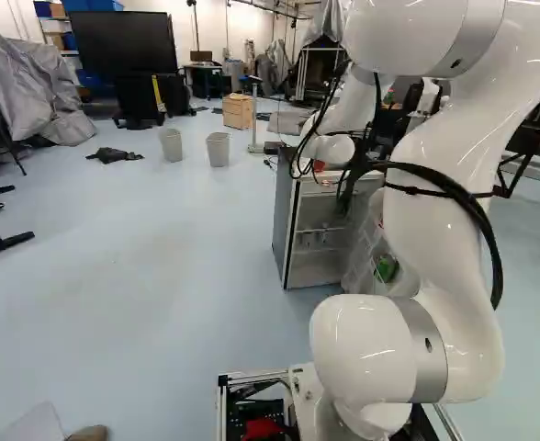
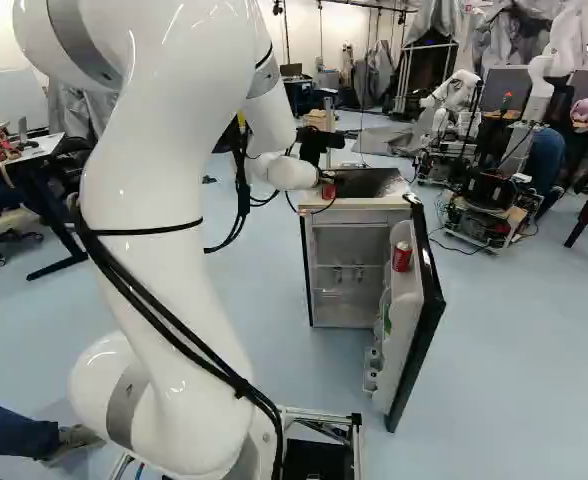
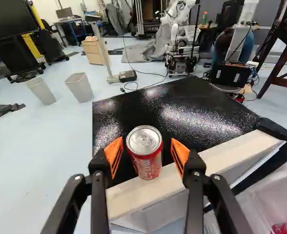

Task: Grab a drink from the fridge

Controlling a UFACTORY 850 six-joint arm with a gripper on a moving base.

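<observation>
Claw [image 2: 322, 150] spread wide, a red can [image 3: 145, 155] lined up between its fingers!
That can stands upright on the fridge [image 2: 356, 203], near the front edge, and below, the door [image 2: 421, 320] hangs open (a second red can [image 2: 402, 257] rides in it).

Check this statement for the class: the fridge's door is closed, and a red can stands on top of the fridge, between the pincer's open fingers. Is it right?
Not quite: the door stands open, as the right base view shows. The red can does stand on top of the fridge, between the pincer's open fingers.
</observation>
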